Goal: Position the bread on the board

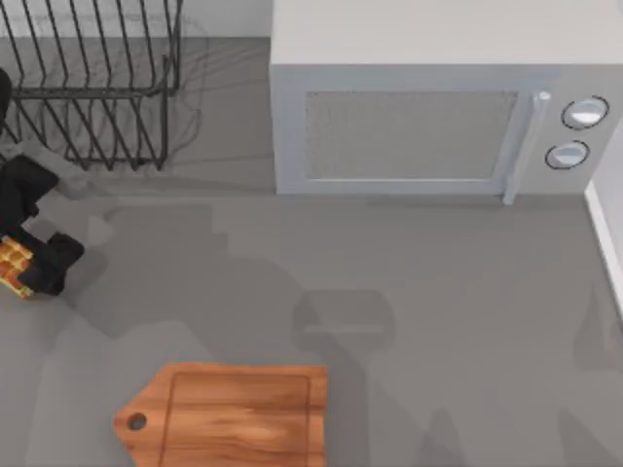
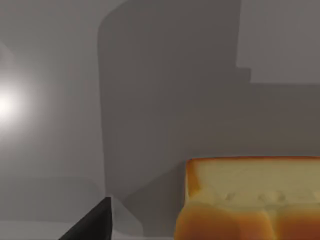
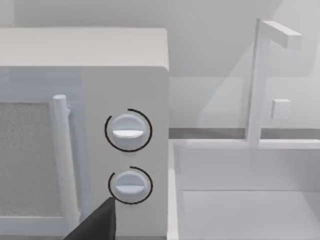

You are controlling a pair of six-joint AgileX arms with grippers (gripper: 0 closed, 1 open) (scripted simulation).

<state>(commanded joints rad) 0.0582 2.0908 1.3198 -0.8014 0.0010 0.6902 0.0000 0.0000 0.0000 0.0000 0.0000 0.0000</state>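
Note:
The bread [image 1: 10,263], a small golden-brown loaf with pale sides, sits at the table's far left edge. My left gripper [image 1: 29,261] is right at it, open, with one dark finger [image 1: 54,265] on the loaf's right side. In the left wrist view the bread [image 2: 250,200] looms close, and a gap separates it from the one black fingertip [image 2: 95,225] that shows. The reddish-brown board [image 1: 234,413] lies at the front centre-left, its handle hole pointing left, well apart from the bread. Up by the microwave's dials, one fingertip [image 3: 95,225] of my right gripper shows far off-centre, so it is open.
A black wire dish rack [image 1: 92,83] stands at the back left, close behind my left arm. A white microwave [image 1: 438,107] fills the back centre and right. A white sink basin [image 3: 240,190] with a faucet lies at the right edge. Bare grey tabletop [image 1: 389,292] stretches between bread and board.

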